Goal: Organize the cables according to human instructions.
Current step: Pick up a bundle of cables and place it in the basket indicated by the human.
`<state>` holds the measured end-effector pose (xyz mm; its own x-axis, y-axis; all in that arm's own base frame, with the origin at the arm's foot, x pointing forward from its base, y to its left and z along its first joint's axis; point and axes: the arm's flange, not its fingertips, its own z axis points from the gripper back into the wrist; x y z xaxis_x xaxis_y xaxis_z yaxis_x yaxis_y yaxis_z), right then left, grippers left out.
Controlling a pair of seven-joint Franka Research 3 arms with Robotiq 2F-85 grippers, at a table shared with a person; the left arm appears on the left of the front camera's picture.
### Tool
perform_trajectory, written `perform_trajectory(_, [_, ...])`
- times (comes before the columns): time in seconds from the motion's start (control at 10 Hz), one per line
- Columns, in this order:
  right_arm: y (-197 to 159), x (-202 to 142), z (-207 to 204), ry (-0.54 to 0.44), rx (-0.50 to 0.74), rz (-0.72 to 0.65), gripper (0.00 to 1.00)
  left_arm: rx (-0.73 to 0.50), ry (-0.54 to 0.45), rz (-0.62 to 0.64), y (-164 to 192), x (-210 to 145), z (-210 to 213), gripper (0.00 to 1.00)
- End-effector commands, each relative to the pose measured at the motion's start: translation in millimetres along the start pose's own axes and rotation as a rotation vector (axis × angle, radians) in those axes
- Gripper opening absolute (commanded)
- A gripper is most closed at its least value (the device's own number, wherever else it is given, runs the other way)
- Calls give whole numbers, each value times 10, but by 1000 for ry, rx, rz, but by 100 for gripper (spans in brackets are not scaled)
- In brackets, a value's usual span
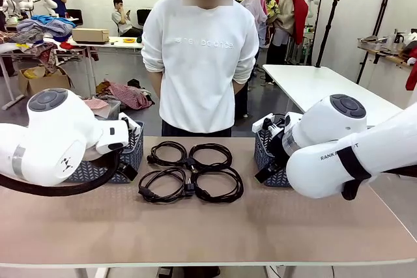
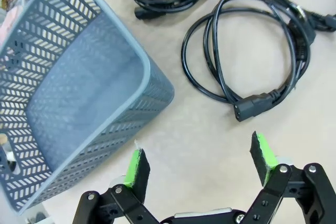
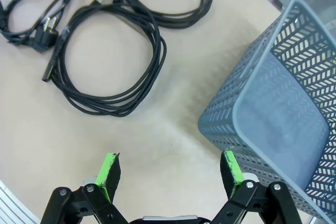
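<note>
Two grippers (image 2: 198, 153) (image 3: 169, 158) agape, four cables (image 1: 167, 153) (image 1: 210, 157) (image 1: 161, 185) (image 1: 219, 186), two baskets (image 1: 134, 156) (image 1: 261, 155)

Front cam fixed between my arms, facing across table (image 1: 260, 226) toward person (image 1: 199, 63), mid range. My left wrist cam looks down close along left gripper (image 2: 198, 158); right wrist cam same along right gripper (image 3: 170, 169). All three share cables (image 1: 189, 187). With front, left wrist shares left basket (image 2: 79, 93), right wrist right basket (image 3: 278, 114).

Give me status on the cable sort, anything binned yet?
Done: nothing. All four cables lie coiled on the table between the baskets. The left basket and right basket look empty. In hand: nothing. The left gripper and right gripper are open over bare table beside their baskets. Left: all four cables, presumably waiting on the person for instructions.
</note>
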<state>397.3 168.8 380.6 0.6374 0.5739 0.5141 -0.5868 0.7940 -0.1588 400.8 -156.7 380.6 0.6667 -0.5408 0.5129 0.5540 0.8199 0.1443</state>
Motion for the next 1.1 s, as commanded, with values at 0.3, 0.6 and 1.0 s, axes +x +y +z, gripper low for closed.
perform_trajectory(0.3, [-164, 167, 788, -25, 164, 136, 100, -59, -46, -85, 83, 118, 836, 100])
perform_trajectory(0.6, [-334, 146, 1144, -70, 229, 164, 100, -80, -75, -76, 411, 161, 1221, 100])
perform_trajectory(1.0, [-683, 55, 1369, -159, 323, 114, 100, -312, -178, -74, 909, 47, 1674, 100])
